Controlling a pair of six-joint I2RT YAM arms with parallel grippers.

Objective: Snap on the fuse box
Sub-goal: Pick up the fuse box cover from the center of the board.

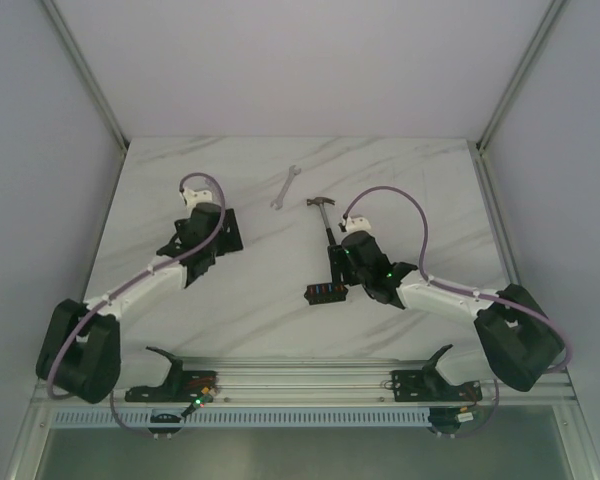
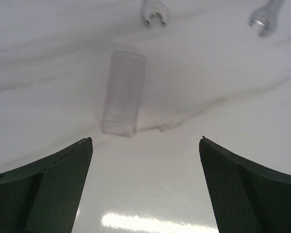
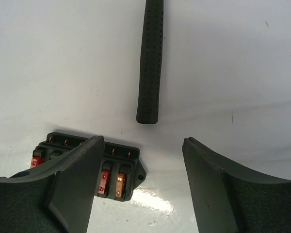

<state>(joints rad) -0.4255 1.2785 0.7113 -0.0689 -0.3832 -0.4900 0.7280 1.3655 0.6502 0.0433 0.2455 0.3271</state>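
Observation:
The fuse box is a small black box with red and orange fuses, lying flat on the white marbled table. In the right wrist view it lies at lower left, partly behind my left finger. My right gripper is open and empty, just right of the box and low over the table. A clear plastic cover lies on the table ahead of my left gripper, which is open and empty. From above, the left gripper is at centre left.
A black-handled hammer lies just beyond the fuse box; its handle end points at my right gripper. Two silver wrenches lie farther back; one end of each shows beyond the clear cover.

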